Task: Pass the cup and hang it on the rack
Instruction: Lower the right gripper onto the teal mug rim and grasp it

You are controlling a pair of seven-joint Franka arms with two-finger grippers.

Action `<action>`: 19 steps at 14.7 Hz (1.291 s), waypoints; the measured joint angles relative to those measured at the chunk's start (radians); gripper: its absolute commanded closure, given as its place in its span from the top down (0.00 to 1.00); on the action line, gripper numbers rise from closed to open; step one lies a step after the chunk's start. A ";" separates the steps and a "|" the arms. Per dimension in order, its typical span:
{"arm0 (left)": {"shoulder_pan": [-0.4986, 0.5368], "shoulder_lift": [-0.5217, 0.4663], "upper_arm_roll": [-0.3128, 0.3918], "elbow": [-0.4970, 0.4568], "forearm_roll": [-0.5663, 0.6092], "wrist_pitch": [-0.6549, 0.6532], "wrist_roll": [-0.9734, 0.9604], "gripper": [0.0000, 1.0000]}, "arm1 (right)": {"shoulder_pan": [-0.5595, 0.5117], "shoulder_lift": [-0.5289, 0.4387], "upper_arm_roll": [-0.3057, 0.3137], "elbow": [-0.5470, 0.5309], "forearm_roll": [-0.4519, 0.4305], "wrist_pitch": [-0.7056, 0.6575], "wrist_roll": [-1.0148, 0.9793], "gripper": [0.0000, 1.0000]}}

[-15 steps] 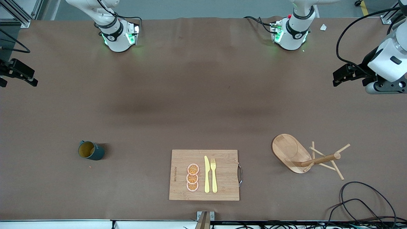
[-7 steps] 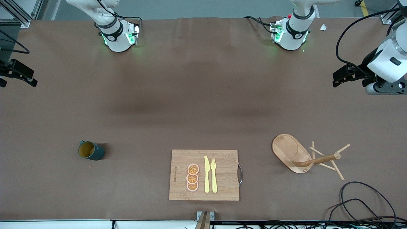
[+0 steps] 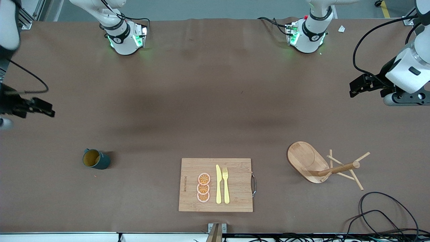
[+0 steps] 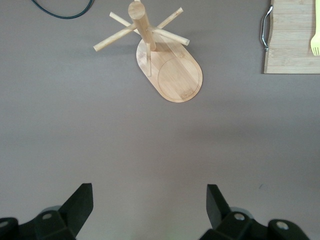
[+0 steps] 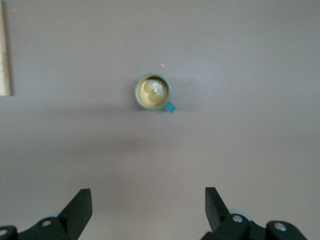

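The dark teal cup (image 3: 95,159) stands upright on the brown table toward the right arm's end, its tan inside showing. The right wrist view looks down on the cup (image 5: 153,92), with its handle sticking out sideways. My right gripper (image 3: 49,112) hangs open and empty above the table near that end, short of the cup; the right gripper (image 5: 148,202) has only bare table between its fingers. The wooden rack (image 3: 307,161) stands toward the left arm's end, its pegs bare. My left gripper (image 3: 352,89) hovers open and empty; the left gripper (image 4: 150,200) is well clear of the rack (image 4: 175,67).
A bamboo cutting board (image 3: 235,198) lies between cup and rack near the front edge, carrying orange slices (image 3: 203,187), a yellow knife (image 3: 218,185) and a fork (image 3: 225,185). Black cables (image 3: 379,211) loop at the front corner by the rack. Both arm bases stand along the table's back edge.
My right gripper has swung in from the table's end toward the cup's side of the table. The left gripper has dropped slightly. Cup and rack have not moved.
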 measured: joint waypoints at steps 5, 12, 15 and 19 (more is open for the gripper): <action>-0.010 0.007 -0.001 0.000 0.000 0.007 0.000 1.00 | 0.010 0.188 0.006 -0.004 0.000 0.163 0.002 1.00; -0.052 0.043 -0.002 0.000 0.000 0.063 -0.003 1.00 | 0.055 0.359 0.011 -0.003 0.001 0.361 0.079 1.00; -0.053 0.044 -0.002 0.001 0.000 0.069 -0.003 1.00 | 0.068 0.411 0.011 -0.003 0.001 0.400 0.103 1.00; -0.072 0.047 -0.002 0.001 0.000 0.070 -0.003 1.00 | 0.069 0.461 0.010 -0.003 0.001 0.407 0.109 0.79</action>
